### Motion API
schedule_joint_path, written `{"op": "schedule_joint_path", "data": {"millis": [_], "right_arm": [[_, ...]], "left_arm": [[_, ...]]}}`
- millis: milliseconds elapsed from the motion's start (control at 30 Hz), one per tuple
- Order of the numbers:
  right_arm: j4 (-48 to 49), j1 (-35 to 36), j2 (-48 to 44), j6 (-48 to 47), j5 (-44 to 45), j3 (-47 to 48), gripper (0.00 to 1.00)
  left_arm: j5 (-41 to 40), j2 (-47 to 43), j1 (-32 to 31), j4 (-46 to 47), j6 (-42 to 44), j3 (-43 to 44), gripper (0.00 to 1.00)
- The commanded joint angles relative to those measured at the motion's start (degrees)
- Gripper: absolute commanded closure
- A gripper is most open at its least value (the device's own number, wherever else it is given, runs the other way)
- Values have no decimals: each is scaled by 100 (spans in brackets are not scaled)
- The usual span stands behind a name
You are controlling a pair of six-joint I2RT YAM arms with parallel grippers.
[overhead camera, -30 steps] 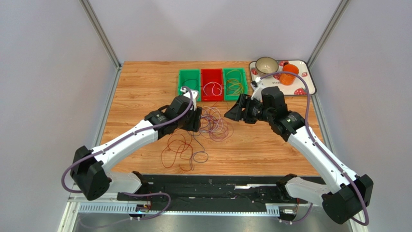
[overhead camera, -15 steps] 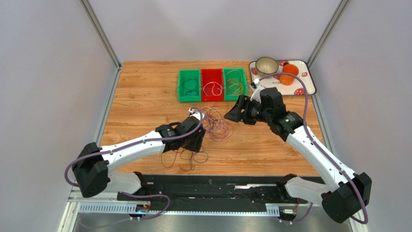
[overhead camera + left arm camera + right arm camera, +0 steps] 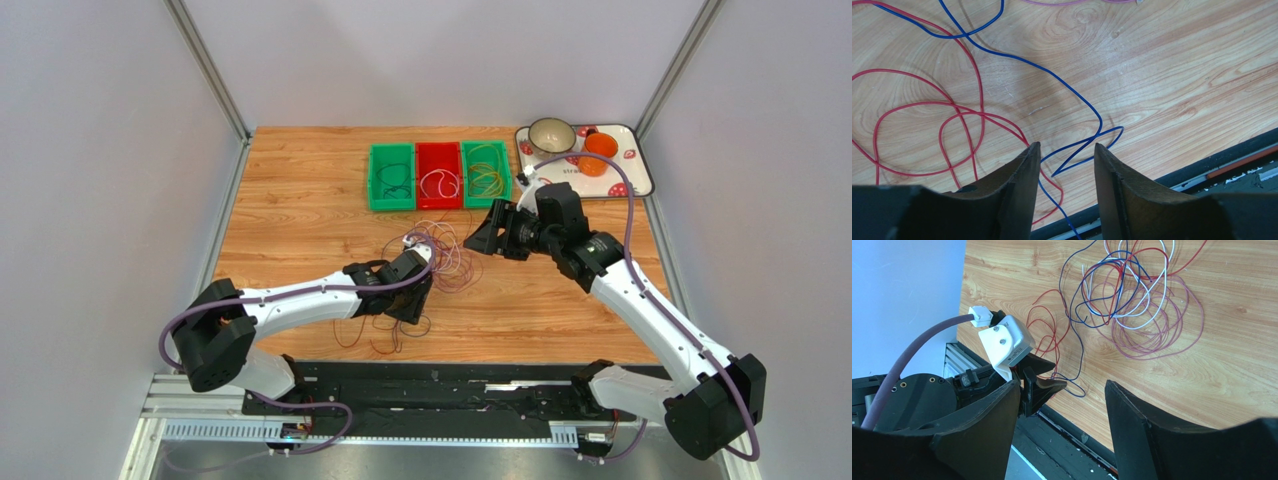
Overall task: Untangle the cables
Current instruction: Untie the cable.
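At table [image 3: 290, 190] centre: the cables [image 3: 447, 258], a tangled heap of purple, white, red and blue loops. Left gripper [image 3: 1064, 150] low at the heap's 7 o'clock, fingers spread, a bend of blue cable [image 3: 1087, 107] lying between them, ungripped; red cable [image 3: 959, 115] alongside. Right gripper [image 3: 482, 240] at 2 o'clock, spread wide, holding nothing.

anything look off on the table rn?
Nothing spilled or damaged. The cables lie knotted in a heap on the table, and one blue cable trails off to a sharp kink near the front edge, between the open left end effector fingers.
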Motion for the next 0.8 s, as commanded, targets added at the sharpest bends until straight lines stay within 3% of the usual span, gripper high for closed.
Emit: {"op": "schedule_joint_path", "data": {"millis": [0, 100, 267, 600, 767], "right_arm": [[250, 27, 9, -13, 59, -24, 33], [267, 27, 26, 4, 42, -50, 33], [311, 27, 61, 13, 6, -68, 34], [452, 54, 105, 83, -90, -103, 34], [470, 71, 149, 92, -64, -94, 34]], "left_arm": [[73, 123, -53, 193, -63, 106, 50], [29, 211, -53, 193, -45, 158, 62], [-67, 194, -62, -26, 51, 483, 100], [-217, -587, -62, -1098, 447, 1801, 100], [-427, -931, -62, -1704, 780, 2908, 100]]}}
